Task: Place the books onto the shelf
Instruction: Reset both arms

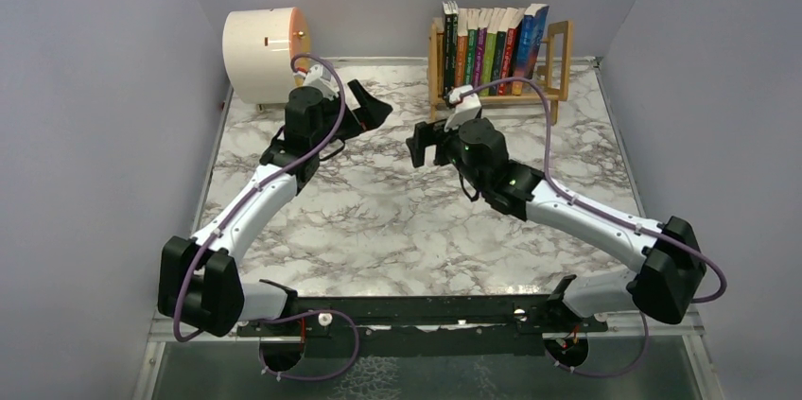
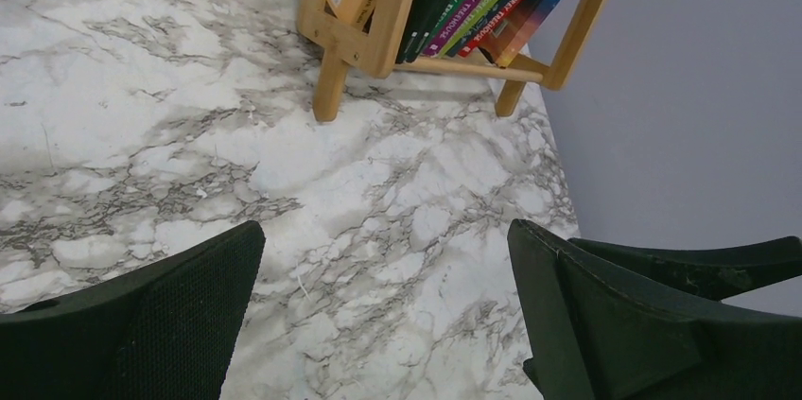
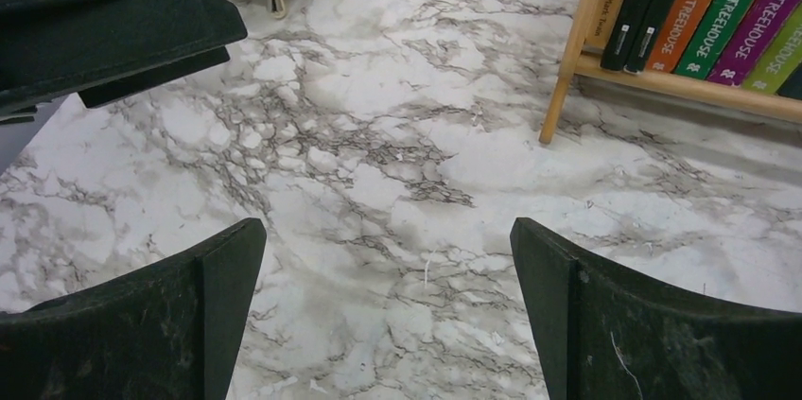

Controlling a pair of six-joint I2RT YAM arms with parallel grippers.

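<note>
Books (image 1: 492,41): a row of roughly eleven paperbacks with pale page edges stands on the small light-wood shelf (image 1: 560,58) of thin rails and ladder-like end frames, at the back of the white, grey-veined marble-patterned table (image 1: 378,220).

Progress: no loose book shows on the table in the top view or in either wrist view. Judgement: loading looks complete, and nothing is left but to draw the arms back. Ground hidden under the arms cannot be checked.

Sweep, positions given from the shelf:
- Well to its left, also at the back: cream cylinder (image 1: 257,55) with an orange face. Not part of the task.
- To its left and a little forward, between cylinder and shelf: left gripper (image 1: 371,109). Jaws spread wide, nothing between them. Its wrist view looks past both black fingers at bare marble and the shelf's near end.
- Just in front of its left end: right gripper (image 1: 423,147). Jaws likewise spread wide and empty. Its wrist view shows the shelf's left leg and the first few spines.

Orientation of the books: all on end, long axis vertical, spines facing forward towards the arms. Spine colours, left to right: tan, black, dark green, orange, green, purple, lighter green, dark, red, blue, blue. Those at the left end stand upright against the left end frame. Those at the right end appear to tilt, tops towards the right end frame, with a gap between the last blue book and that frame. Judgement: that lean could let the row slump if the shelf is knocked.
</note>
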